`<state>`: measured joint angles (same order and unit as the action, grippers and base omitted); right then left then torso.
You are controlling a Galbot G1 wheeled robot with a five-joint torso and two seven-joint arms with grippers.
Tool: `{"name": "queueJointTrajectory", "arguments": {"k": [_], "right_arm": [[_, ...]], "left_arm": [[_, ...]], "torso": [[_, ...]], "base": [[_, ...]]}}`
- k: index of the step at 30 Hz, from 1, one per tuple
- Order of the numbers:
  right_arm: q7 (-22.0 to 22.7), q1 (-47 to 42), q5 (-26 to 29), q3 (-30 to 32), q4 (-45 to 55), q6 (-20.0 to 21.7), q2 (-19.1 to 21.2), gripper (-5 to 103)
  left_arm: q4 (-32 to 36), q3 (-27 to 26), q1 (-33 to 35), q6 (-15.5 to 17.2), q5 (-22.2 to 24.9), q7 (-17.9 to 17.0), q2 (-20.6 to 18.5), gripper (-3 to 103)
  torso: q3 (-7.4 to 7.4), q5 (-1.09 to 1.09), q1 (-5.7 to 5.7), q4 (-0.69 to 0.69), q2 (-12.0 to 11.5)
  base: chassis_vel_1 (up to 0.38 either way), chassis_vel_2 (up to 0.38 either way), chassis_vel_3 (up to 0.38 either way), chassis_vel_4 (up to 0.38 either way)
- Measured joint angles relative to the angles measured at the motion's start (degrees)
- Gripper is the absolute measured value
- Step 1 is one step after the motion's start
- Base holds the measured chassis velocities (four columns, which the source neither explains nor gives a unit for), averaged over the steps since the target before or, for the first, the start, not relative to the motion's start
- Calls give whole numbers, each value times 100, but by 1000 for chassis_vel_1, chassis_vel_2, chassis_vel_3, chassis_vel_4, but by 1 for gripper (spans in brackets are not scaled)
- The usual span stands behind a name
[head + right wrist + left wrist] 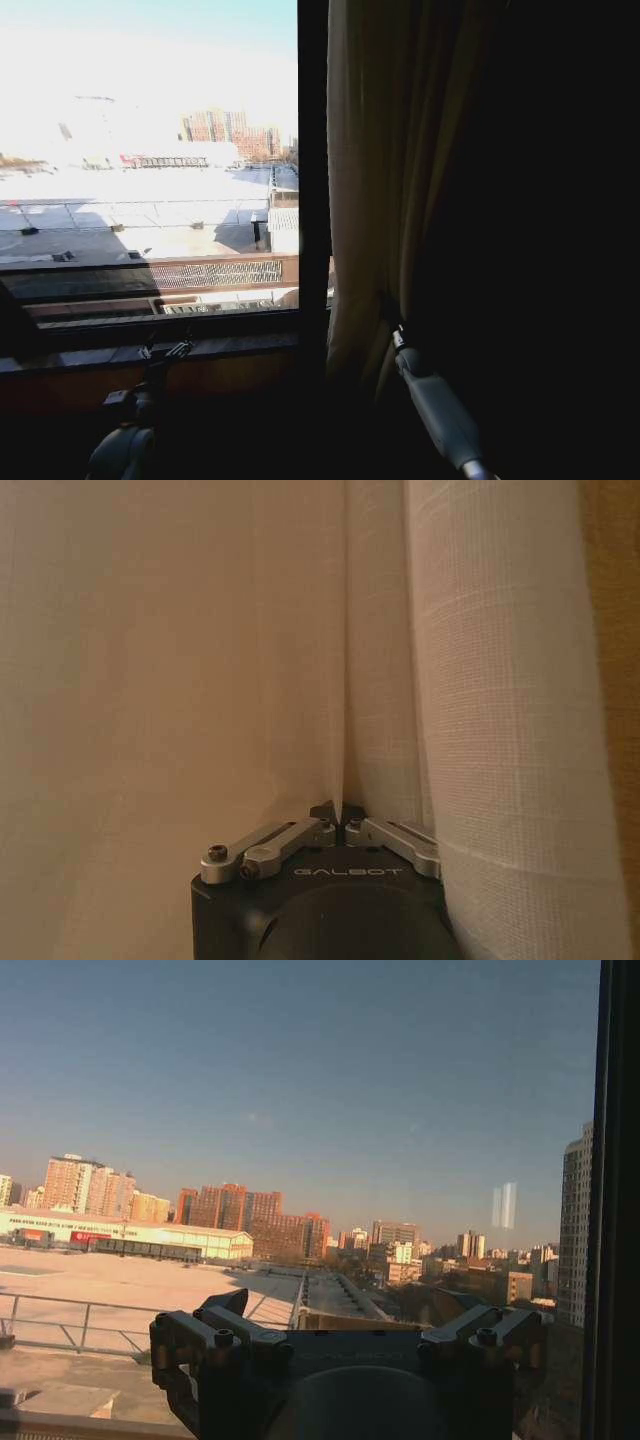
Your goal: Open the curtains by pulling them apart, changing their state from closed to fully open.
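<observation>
The right hand (340,825) pinches a pleat of the curtains (375,190), bunched just right of the window frame (312,170). The left hand (165,352), spread, hovers by the sill. Next: let the fabric go.

A big window (150,170) is showing a sunny city. Tall red-brown buildings (250,1220) are standing far off under a blue sky (300,1060). A flat white roof (130,185) is shining below. A dark window frame (312,170) is standing beside the glass.
</observation>
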<state>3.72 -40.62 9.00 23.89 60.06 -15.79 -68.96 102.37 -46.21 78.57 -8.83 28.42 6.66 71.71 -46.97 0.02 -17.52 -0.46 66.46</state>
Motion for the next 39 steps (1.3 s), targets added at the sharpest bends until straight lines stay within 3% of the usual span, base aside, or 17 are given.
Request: {"name": "queueJointTrajectory", "arguments": {"k": [9, 18, 21, 24, 25, 29, 31, 32, 37, 39], "right_arm": [[136, -94, 27, 265, 21, 38, 219, 0], [-35, -421, 231, 15, 614, 44, 207, -3], [-392, -807, 501, -264, 1202, 43, 258, 12], [-453, -1022, 631, -424, 1510, 75, 270, 17], [-463, -1207, 755, -539, 1777, 127, 281, 28], [-484, -1419, 866, -614, 2098, 258, 293, 33], [-485, -1663, 928, -633, 2475, 407, 297, 44], [-485, -1663, 928, -633, 2475, 407, 297, 44], [-372, -2181, 874, -492, 3223, 514, 277, 71], [-360, -2220, 870, -454, 3282, 519, 278, 77]], "left_arm": [[0, 0, 0, 0, 0, 0, 0, 100], [-1, 0, 0, 0, 0, 0, 0, 100], [0, 0, 0, 0, 0, 0, 0, 100], [0, 0, 0, 0, 0, 0, 0, 100], [-1, 0, 0, 0, 0, 0, 0, 100], [-1, 0, 0, 0, 0, 0, 0, 100], [-1, 0, 0, 0, 0, 0, 0, 100], [-1, 0, 0, 0, 0, 0, 0, 100], [-1, 0, 0, 0, 0, 0, 0, 100], [0, 0, 0, 0, 0, 0, 0, 100]], "torso": [[0, -1, 0, 1, 0], [0, -2, 0, 3, 0], [0, -2, 0, 2, 0], [0, -2, 0, 2, 0], [0, -2, 0, 2, 0], [0, -2, -1, 2, 0], [0, -3, 0, 2, 0], [0, -3, 0, 2, 0], [0, -2, 0, 2, 0], [0, -3, 0, 2, 0]], "base": [[0, 0, 0, 0], [0, 0, 0, 0], [0, 0, 0, 0], [0, 0, 0, 0], [0, 0, 0, 0], [0, 0, 0, 0], [0, 0, 0, 0], [0, 0, 0, 0], [0, 0, 0, 0], [0, 0, 0, 0]]}}
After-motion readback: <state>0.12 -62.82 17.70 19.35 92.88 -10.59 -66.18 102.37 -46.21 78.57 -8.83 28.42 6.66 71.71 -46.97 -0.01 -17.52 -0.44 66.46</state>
